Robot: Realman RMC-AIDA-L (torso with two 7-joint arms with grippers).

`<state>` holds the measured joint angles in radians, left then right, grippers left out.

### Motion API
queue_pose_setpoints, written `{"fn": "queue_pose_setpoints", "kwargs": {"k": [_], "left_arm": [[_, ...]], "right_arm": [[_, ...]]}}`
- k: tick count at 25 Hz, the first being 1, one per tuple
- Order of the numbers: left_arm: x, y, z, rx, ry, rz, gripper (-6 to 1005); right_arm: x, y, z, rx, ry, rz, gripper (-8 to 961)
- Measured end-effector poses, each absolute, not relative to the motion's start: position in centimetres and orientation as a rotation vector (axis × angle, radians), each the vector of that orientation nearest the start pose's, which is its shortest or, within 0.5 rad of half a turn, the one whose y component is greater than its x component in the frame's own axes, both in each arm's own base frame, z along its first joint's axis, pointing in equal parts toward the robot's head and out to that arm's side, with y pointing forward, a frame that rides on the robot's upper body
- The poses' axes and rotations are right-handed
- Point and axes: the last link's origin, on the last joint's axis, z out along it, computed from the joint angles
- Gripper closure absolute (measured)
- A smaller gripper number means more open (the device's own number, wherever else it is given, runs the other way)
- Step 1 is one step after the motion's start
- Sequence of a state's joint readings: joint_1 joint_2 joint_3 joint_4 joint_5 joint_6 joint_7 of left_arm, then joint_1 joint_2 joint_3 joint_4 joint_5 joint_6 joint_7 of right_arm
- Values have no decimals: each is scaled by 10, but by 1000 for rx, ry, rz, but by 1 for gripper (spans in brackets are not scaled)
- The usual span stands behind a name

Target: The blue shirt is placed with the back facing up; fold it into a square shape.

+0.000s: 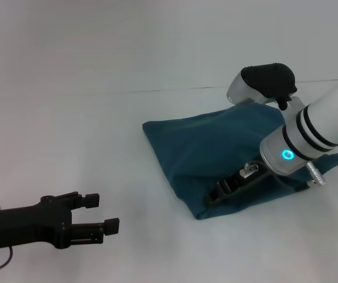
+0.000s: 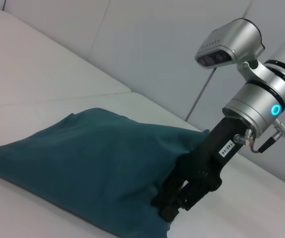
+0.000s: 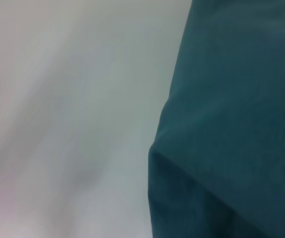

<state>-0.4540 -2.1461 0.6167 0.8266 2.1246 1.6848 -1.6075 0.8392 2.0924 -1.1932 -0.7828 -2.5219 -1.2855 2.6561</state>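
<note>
Jaws spread and empty on the left gripper (image 1: 101, 213) near the table's (image 1: 69, 88) front; the right gripper (image 1: 216, 193) is closing on the folded blue shirt's (image 1: 210, 144) near corner, which could spring open if released carelessly.

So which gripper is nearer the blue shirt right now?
The right. The right gripper is down at the near edge of the blue shirt, fingers buried in the fabric. The left gripper sits off to the left over bare table, fingers open, clear of the shirt.
</note>
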Motion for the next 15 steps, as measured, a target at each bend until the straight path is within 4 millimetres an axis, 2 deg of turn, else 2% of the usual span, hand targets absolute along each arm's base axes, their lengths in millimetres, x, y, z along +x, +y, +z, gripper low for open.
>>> {"fn": "queue_pose_setpoints", "kwargs": {"k": [9,13,15], "left_arm": [[-268,301,4,-2731,-913,-699,88],[-268,301,4,-2730,-913,-699,89],[-269,301,4,-2730,-913,-699,89]], "right_arm": [[195,398,-48,-2468,1374,-281,676],[193,398,-49,-2471,1359,-286,918],[193,399,-48,-2470,1355,-284,928]]}}
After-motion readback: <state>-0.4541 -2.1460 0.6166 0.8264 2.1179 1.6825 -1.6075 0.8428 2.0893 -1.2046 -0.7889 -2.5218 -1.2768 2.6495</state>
